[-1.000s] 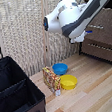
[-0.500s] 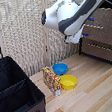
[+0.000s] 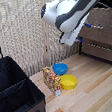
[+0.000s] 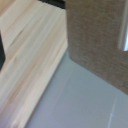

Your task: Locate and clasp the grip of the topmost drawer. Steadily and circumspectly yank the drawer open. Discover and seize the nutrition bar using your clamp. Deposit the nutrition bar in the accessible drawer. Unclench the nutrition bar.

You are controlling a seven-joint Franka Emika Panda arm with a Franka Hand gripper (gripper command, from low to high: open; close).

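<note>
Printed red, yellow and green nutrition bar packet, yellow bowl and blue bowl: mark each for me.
Printed red, yellow and green nutrition bar packet (image 3: pixel 51 78): exterior view, middle of its front face.
Yellow bowl (image 3: pixel 68 82): exterior view, inside of the bowl.
Blue bowl (image 3: pixel 60 68): exterior view, inside of the bowl.

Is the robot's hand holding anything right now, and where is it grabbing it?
It cannot be told. The gripper is up by the topmost drawer, mostly hidden behind the arm. The nutrition bar stands untouched on the floor.
</note>
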